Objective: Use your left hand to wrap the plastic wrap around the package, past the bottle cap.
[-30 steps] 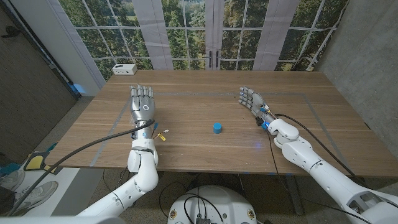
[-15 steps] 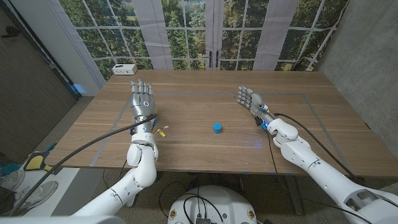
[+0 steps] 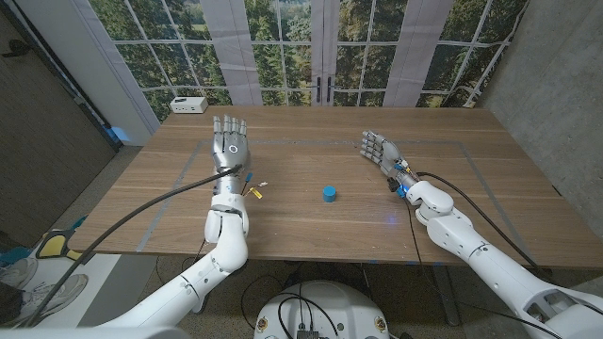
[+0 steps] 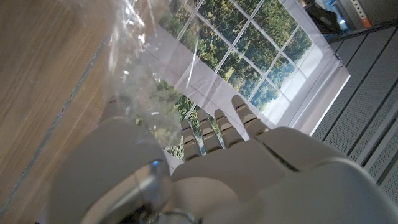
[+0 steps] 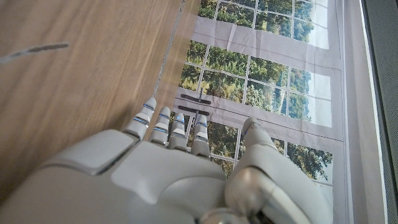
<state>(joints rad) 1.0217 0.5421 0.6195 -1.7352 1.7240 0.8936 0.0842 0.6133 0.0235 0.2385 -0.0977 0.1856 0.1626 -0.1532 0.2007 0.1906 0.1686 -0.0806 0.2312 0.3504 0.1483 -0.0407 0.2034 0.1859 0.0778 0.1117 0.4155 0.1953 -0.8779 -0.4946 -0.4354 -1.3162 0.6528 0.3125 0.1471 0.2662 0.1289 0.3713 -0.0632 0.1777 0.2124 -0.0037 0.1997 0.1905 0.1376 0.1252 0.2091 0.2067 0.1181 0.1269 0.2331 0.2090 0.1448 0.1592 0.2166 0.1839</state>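
Fingers of both the left hand (image 3: pixel 229 143) and right hand (image 3: pixel 379 151) spread, holding nothing.

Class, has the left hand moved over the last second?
Yes. The left hand moved toward the table's far edge and nearer the bottle cap.

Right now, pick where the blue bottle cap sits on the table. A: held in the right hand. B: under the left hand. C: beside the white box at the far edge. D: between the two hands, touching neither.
D: the blue bottle cap stands alone on the table, with the left hand and the right hand on either side of it, both apart from it.
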